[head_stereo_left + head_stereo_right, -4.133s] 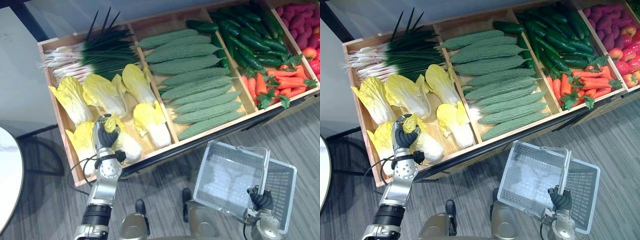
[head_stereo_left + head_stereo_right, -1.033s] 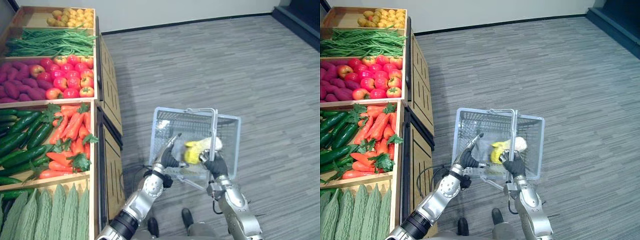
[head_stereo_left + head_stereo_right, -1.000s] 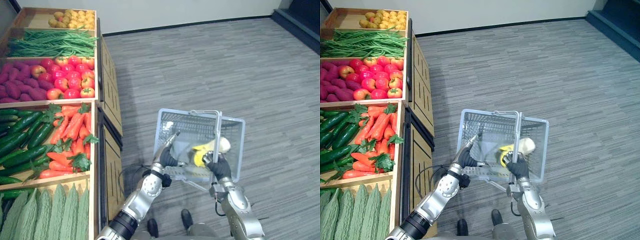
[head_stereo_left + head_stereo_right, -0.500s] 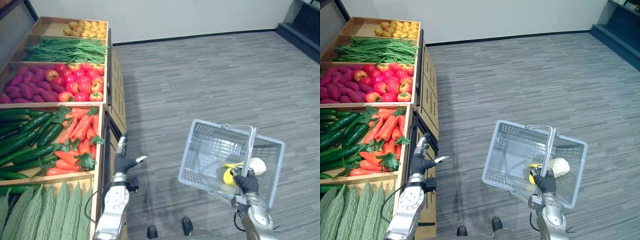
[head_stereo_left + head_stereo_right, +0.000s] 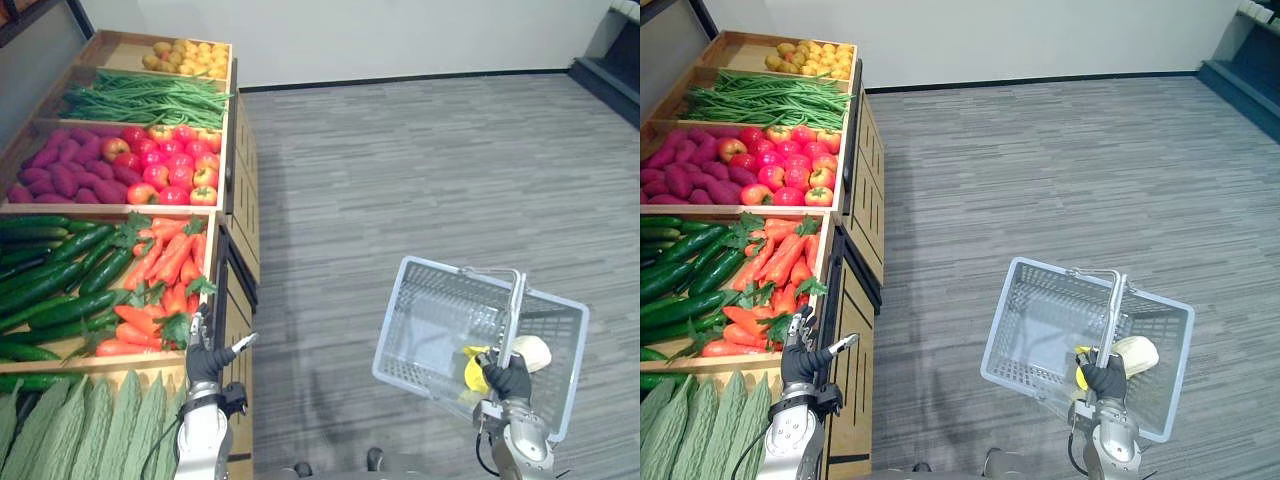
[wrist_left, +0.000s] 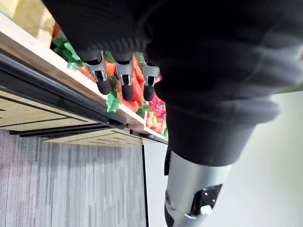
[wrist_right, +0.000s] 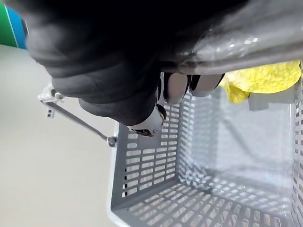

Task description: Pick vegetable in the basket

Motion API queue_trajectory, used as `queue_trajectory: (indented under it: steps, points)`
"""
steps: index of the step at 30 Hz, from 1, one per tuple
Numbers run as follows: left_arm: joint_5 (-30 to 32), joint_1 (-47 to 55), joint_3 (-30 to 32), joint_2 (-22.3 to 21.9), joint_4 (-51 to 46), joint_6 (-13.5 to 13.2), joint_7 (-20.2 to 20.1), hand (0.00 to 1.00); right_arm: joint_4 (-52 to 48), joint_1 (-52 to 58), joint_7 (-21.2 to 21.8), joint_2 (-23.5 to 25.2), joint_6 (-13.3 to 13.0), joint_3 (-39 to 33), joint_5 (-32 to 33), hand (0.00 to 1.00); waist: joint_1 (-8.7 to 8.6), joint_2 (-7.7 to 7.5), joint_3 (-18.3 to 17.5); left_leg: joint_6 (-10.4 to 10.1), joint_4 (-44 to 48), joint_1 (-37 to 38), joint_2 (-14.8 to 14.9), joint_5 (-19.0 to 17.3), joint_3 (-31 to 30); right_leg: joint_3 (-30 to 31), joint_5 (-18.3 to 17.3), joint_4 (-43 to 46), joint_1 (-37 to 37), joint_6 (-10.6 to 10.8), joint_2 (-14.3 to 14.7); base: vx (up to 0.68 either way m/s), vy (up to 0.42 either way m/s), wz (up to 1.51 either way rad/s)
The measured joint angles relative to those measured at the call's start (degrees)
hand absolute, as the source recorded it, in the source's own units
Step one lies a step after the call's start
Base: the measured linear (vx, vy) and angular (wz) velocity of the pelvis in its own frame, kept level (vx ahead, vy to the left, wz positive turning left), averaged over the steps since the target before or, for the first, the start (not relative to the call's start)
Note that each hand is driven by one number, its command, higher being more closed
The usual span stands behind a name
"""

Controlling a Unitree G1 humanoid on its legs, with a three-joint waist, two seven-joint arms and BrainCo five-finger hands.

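head views: a wooden produce stand [image 5: 221, 262] runs along the 9 o'clock side over a grey striped floor [image 5: 400, 160]. its crates, from 11 o'clock down to 7 o'clock, hold small yellow produce [image 5: 185, 52], green beans [image 5: 140, 98], purple sweet potatoes [image 5: 55, 178] beside red apples [image 5: 175, 178], cucumbers [image 5: 60, 285] beside carrots [image 5: 165, 262], and bitter gourds [image 5: 95, 430].

1. left hand [image 5: 205, 360]: at 7 o'clock, over the stand's front edge, just beside the carrots. the fingers are spread and relaxed and the thumb points toward 3 o'clock; the hand is released and holds nothing. in the left wrist view the fingers [image 6: 124, 81] extend straight, with carrots and their green tops past the tips.

2. right hand [image 5: 508, 381]: at 4 o'clock, clenched round the handle [image 5: 515, 310] of a grey perforated plastic basket [image 5: 445, 295]. the basket hangs from this hand above the floor, well apart from the stand, tilted. in the right wrist view the fingers [image 7: 176, 88] curl round the handle bar.

3. task item: 1 napa cabbage [image 5: 532, 352] lies inside the basket at its 4 o'clock side, touching the basket wall near the right hand. its white base points toward 2 o'clock; its yellow leaves point toward 8 o'clock, passing under the handle.
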Motion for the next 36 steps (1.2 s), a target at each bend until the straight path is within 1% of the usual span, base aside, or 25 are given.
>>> queue_trajectory:
  steps: [3, 4, 5, 6, 7, 8, 9, 11, 12, 14, 15, 17, 18, 19, 20, 22, 24, 27, 28, 30, 31, 32, 34, 35, 36]
  points:
    - [0.1, -5.0, -1.0, 0.7, 0.2, -0.2, 1.5, 0.00, 0.0, -0.8, 0.0, -0.4, 0.0, 0.0, 0.0, 1.00, -0.36, -0.25, 0.2, -2.2, 2.8, 0.5, 2.1, -3.3, -3.4, 0.6, 2.2, -11.6, -4.9, -0.6, 0.5, 0.42, -0.147, 0.59]
    - [0.1, -6.7, -1.1, 0.8, 0.4, -0.3, 2.0, 0.00, 0.0, -1.2, -0.1, -0.9, 0.0, 0.0, 0.0, 1.00, -1.29, -0.69, 0.2, -3.8, 3.7, 0.8, 2.6, -4.5, -5.3, 4.7, 6.9, -19.5, -4.7, -0.2, 1.2, 0.53, -0.281, 0.87]
    - [0.2, -7.8, -1.1, 0.9, 1.2, -0.5, 2.6, 0.00, 0.2, -1.5, -0.2, -1.8, 0.0, -0.1, -0.1, 1.00, -1.90, -0.54, 1.0, -5.2, 4.8, 1.9, 3.3, -5.9, -7.0, 5.2, 13.3, -20.5, -3.2, 0.2, 1.6, 0.59, -0.306, 0.78]
    - [0.3, -8.6, -1.2, -0.3, 1.7, -0.4, 2.9, 0.00, 0.5, -2.5, -0.3, -3.2, 0.1, 0.0, -0.1, 1.00, -1.47, 1.74, 2.2, -6.2, 5.9, 1.9, 5.4, -6.0, -7.8, 2.9, 11.5, -18.2, -2.4, -0.9, 2.4, 0.58, -0.311, 0.62]
    - [0.4, -8.8, -1.5, -1.5, 1.3, -0.5, 2.9, 0.00, 0.2, -2.9, -0.4, -3.3, 0.2, 0.1, -0.1, 1.00, -1.07, 1.63, 2.8, -8.0, 7.5, 2.8, 5.5, -3.4, -7.9, 2.6, 7.7, -13.3, -2.6, -1.9, 2.1, 0.54, -0.282, 0.47]
    - [0.4, -8.5, -1.6, -2.5, 0.6, -0.5, 2.9, 0.00, 0.0, -3.1, -0.3, -3.3, 1.1, 1.2, -0.2, 1.00, -0.79, 1.75, 2.8, -8.5, 10.2, 3.2, 6.2, -1.4, -7.9, 1.3, 4.9, -10.8, -1.0, -3.0, 2.1, 0.48, -0.267, 0.53]
    - [0.4, -8.2, -1.9, -2.7, 0.1, -0.7, 2.9, 0.00, -0.1, -2.8, -0.2, -3.3, 1.2, 2.0, -0.2, 1.00, -0.80, 1.79, 2.8, -8.6, 13.7, 2.3, 6.6, -0.1, -8.0, 0.2, 3.8, -10.6, 0.3, -3.7, 2.1, 0.47, -0.266, 0.61]
    - [0.1, -7.8, -2.8, -3.2, -1.0, -1.1, 2.9, 0.00, -2.5, -1.4, -0.1, -3.0, 1.2, 3.9, 0.0, 1.00, -0.07, 1.98, 3.0, -7.2, 32.8, -5.9, 9.7, 8.6, -6.5, -3.3, 1.3, -14.6, 7.3, -5.5, 2.9, 0.45, -0.278, 0.61]
    - [0.0, -7.0, -2.8, -3.5, -1.9, -1.6, 2.9, 0.00, -3.8, -1.2, -0.3, -2.9, 1.1, 4.2, 0.1, 1.00, 0.87, 2.28, 3.1, -7.1, 40.3, -9.4, 12.7, 8.7, -2.6, -4.1, 1.1, -18.0, 11.3, -6.0, 3.8, 0.37, -0.229, 0.36]
    - [-0.2, -6.1, -3.4, -3.4, -2.7, -1.8, 3.0, 0.00, -5.0, -0.8, -0.5, -2.9, 1.1, 4.3, 0.5, 1.00, 1.23, 2.30, 3.2, -6.5, 44.6, -12.9, 15.5, 8.2, 2.5, -5.7, 1.1, -21.6, 16.4, -6.3, 3.9, 0.33, -0.157, 0.36]
    - [-0.3, -5.5, -3.6, -3.7, -3.7, -1.8, 3.0, 0.00, -5.5, -0.7, -1.2, -3.0, 0.8, 4.2, 1.0, 1.00, 2.00, 2.22, 3.3, -5.5, 44.3, -14.5, 16.7, 7.6, 7.0, -6.8, 1.0, -23.9, 19.8, -6.4, 3.4, 0.30, -0.096, 0.40]
    - [-0.3, -5.5, -3.6, -3.6, -4.5, -1.8, 3.1, 0.00, -5.7, -0.6, -1.3, -3.0, 0.2, 3.1, 1.2, 1.00, 2.49, 2.31, 3.3, -5.4, 41.6, -16.6, 17.7, 7.5, 12.8, -9.1, 1.0, -26.5, 23.3, -6.3, 2.6, 0.23, -0.021, 0.55]
    - [-0.3, -5.7, -3.6, -3.6, -4.7, -2.1, 3.4, 0.00, -5.6, -0.4, -1.4, -3.1, -0.4, 1.6, 1.3, 1.00, 2.16, 2.95, 3.2, -5.4, 35.9, -17.4, 18.1, 8.5, 19.3, -11.4, 0.5, -27.5, 25.7, -5.5, 2.0, 0.25, 0.016, 0.98]
    - [-0.2, -6.0, -4.2, -3.6, -4.8, -2.3, 3.9, 0.00, -5.5, 0.3, -1.4, -3.5, -1.0, 0.6, 1.3, 1.00, 1.78, 4.11, 2.9, -4.1, 29.4, -17.5, 17.9, 11.7, 25.2, -13.3, -0.3, -27.5, 27.0, -4.3, 2.0, 0.37, 0.057, 1.66]
    - [-0.1, -6.4, -4.5, -2.7, -4.6, -2.5, 4.0, 0.00, -2.6, 0.4, -1.4, -3.3, -1.3, -0.8, 1.3, 1.00, 0.55, 3.23, 2.3, -2.1, 25.6, -15.6, 16.5, 10.6, 30.7, -15.1, -1.4, -27.1, 28.3, -3.0, 0.2, 0.27, 0.066, 1.68]
    - [0.0, -7.6, -4.8, -2.4, -4.5, -2.5, 3.9, 0.00, 0.9, -0.4, -1.6, -3.5, -1.3, -4.2, 1.3, 1.00, 0.09, 3.10, 2.3, 0.2, 20.1, -14.0, 14.1, 9.4, 35.2, -16.0, -1.5, -27.5, 28.8, -2.9, -0.5, 0.26, 0.101, 1.61]
    - [0.0, -7.4, -4.4, -1.7, -4.4, -2.6, 4.0, 0.00, 5.9, -2.7, -2.4, -3.9, -0.6, -5.3, 1.3, 1.00, 0.58, 3.25, 2.2, 2.1, 15.0, -13.1, 11.4, 8.2, 34.2, -17.4, -1.5, -28.0, 29.7, -2.9, -0.2, 0.19, 0.087, 1.18]
    - [0.0, -6.4, -3.7, -0.1, -3.5, -2.6, 3.8, 0.00, 12.0, -3.8, -2.4, -3.4, 0.8, -4.9, 1.0, 1.00, 0.83, 1.15, 2.6, 2.4, 8.4, -9.8, 7.0, 7.8, 29.9, -19.0, -1.5, -25.7, 32.0, -2.8, -0.8, 0.16, 0.015, 1.14]
    - [0.0, -5.5, -3.5, -0.1, -3.4, -2.6, 3.8, 0.00, 13.5, -3.9, -2.3, -3.3, 1.2, -4.9, 0.8, 1.00, 1.10, 0.33, 2.6, 2.0, 6.3, -8.6, 5.3, 7.7, 28.2, -19.0, -1.6, -22.9, 31.9, -2.5, -1.7, 0.14, -0.010, 0.95]
    - [0.1, -4.6, -3.9, 0.1, -3.2, -2.1, 3.0, 0.00, 13.9, -3.7, -2.4, -3.3, 1.3, -4.9, 0.7, 1.00, 0.80, -0.12, 2.7, 1.9, 4.2, -7.4, 2.4, 7.8, 24.4, -18.3, -1.6, -12.2, 29.3, -2.4, -3.4, 0.17, -0.047, 1.04]
    - [0.3, -4.8, -5.1, 0.8, -3.2, -1.7, 2.5, 0.00, 14.0, -3.0, -2.3, -2.8, 1.3, -5.0, 0.7, 1.00, -0.48, -0.33, 2.5, 2.0, 3.5, -6.3, 1.5, 7.7, 21.0, -13.4, 0.4, -0.8, 24.7, -4.1, -4.2, 0.22, -0.163, 1.44]
    - [0.6, -5.1, -6.0, 1.1, -3.3, -1.6, 2.3, 0.00, 13.9, -1.8, -2.2, -2.1, 1.2, -4.9, 0.7, 1.00, -1.47, -1.42, 2.4, 2.3, 3.5, -5.4, 0.9, 7.5, 18.6, -5.5, -1.8, 6.0, 21.1, -4.7, -2.6, 0.19, -0.196, 1.36]
    - [1.7, -5.2, -6.6, 0.9, -3.4, -1.6, 2.4, 0.00, 13.6, -1.1, -2.2, -1.0, 1.2, -4.9, 0.7, 1.00, -0.49, -1.81, 2.4, 1.1, 4.1, -4.7, 1.7, 6.5, 16.3, 5.5, -6.1, 6.8, 15.4, -3.0, 1.4, 0.17, -0.224, 0.84]
    - [2.2, -5.3, -7.2, 1.0, -3.4, -1.5, 2.4, 0.00, 13.0, -0.6, -2.1, -0.3, 1.2, -4.8, 0.7, 1.00, -0.57, -1.76, 2.5, 0.0, 5.7, -5.3, 2.8, 5.6, 14.1, 11.5, -7.1, 4.7, 12.1, -1.7, 3.3, 0.15, -0.244, 0.69]
    - [2.3, -5.4, -7.5, 0.9, -3.4, -1.5, 2.4, 0.00, 12.9, -0.3, -2.1, -0.1, 1.2, -4.6, 0.8, 1.00, -0.54, -1.77, 2.5, -0.6, 6.6, -5.5, 3.1, 5.0, 12.9, 13.7, -7.3, 3.0, 10.7, -1.4, 4.0, 0.15, -0.273, 0.83]
